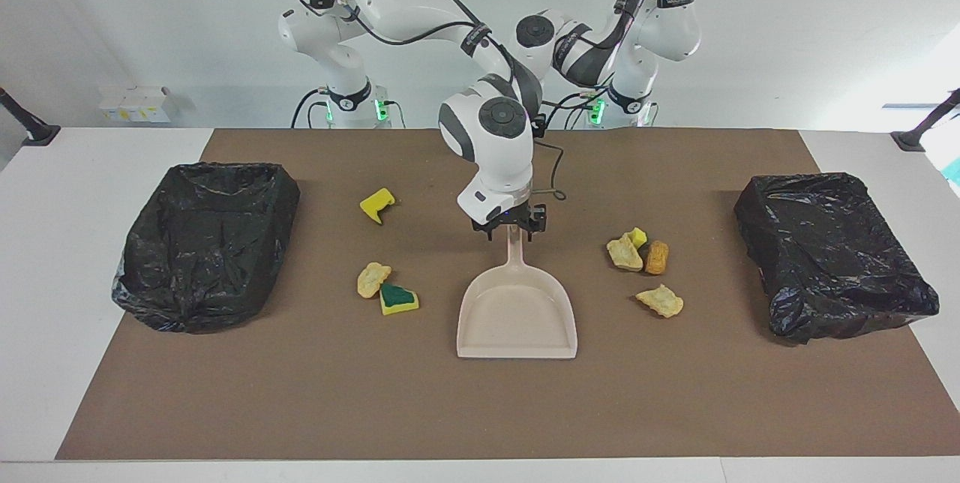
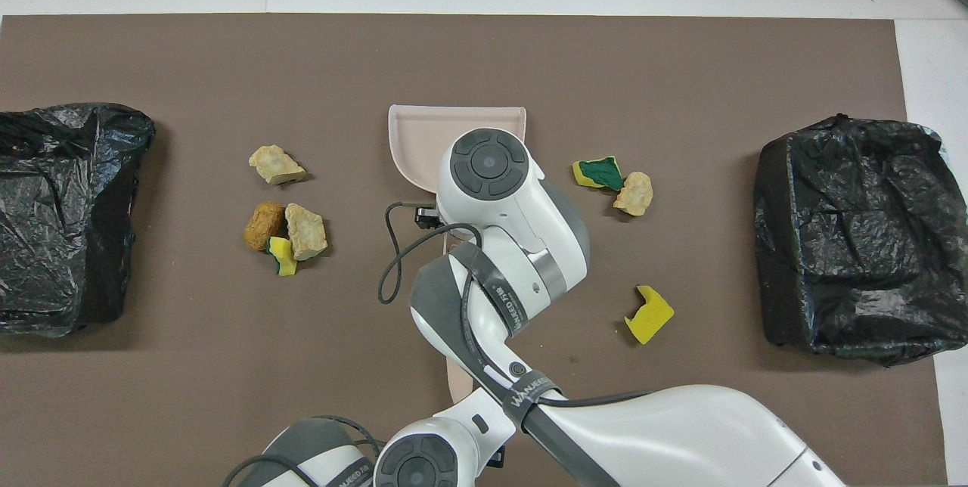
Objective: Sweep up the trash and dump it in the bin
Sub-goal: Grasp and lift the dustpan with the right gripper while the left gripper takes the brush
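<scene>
While nothing is swept yet, all seven trash scraps (image 1: 625,253) lie loose on the surface (image 1: 480,408) around one dustpan (image 1: 517,318), between two black-bagged bins (image 1: 202,235); the right gripper (image 1: 511,234) straddles the dustpan's handle and the left gripper (image 2: 495,460) sits by the one brush (image 2: 457,377), and the right one's fingers are not clenched, but I cannot tell whether the left one's are.
</scene>
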